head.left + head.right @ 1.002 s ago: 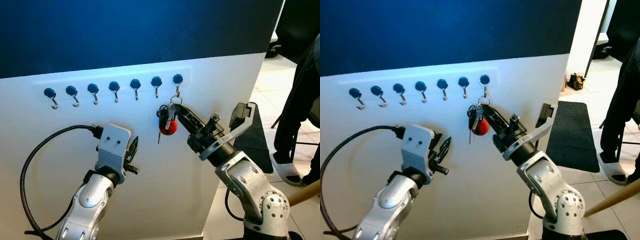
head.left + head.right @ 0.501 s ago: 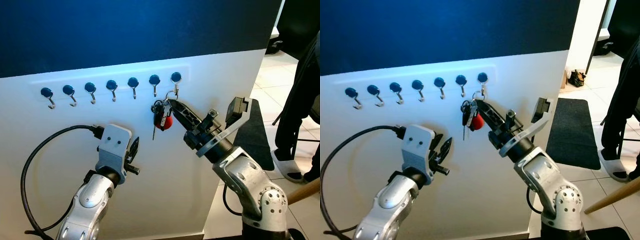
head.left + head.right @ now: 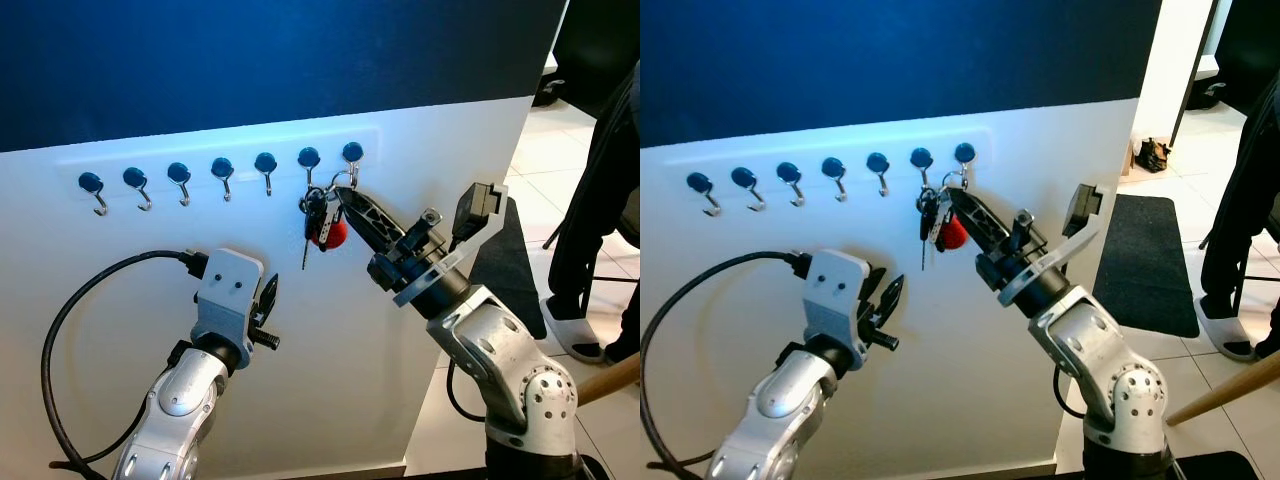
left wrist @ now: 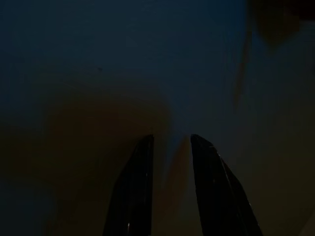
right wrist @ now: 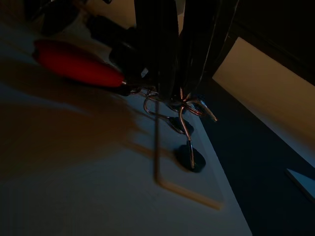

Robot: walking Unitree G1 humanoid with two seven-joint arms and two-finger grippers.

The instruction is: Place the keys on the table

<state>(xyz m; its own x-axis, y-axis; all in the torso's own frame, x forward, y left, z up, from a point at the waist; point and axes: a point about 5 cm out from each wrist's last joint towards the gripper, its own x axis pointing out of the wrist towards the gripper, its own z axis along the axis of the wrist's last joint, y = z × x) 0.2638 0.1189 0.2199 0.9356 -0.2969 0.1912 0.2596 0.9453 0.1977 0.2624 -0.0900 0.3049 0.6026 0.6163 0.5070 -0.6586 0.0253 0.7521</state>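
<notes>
White panelling under a deep blue wall (image 3: 250, 50) is carrying a row of seven blue-capped hooks (image 3: 218, 172), with a black mat (image 3: 1145, 265) and a standing person's dark trouser leg (image 3: 1240, 220) off to the robot's right.

The right gripper (image 3: 338, 195) is pinching the keys (image 3: 322, 222), red fob dangling, by their ring just below the rightmost hook (image 3: 352, 156); the left gripper (image 3: 268, 292), fingers slightly parted and empty, is idling low before the panel.

Blue-knobbed hooks (image 3: 222, 169), black mat (image 3: 1147, 265), person's legs (image 3: 592, 215)
</notes>
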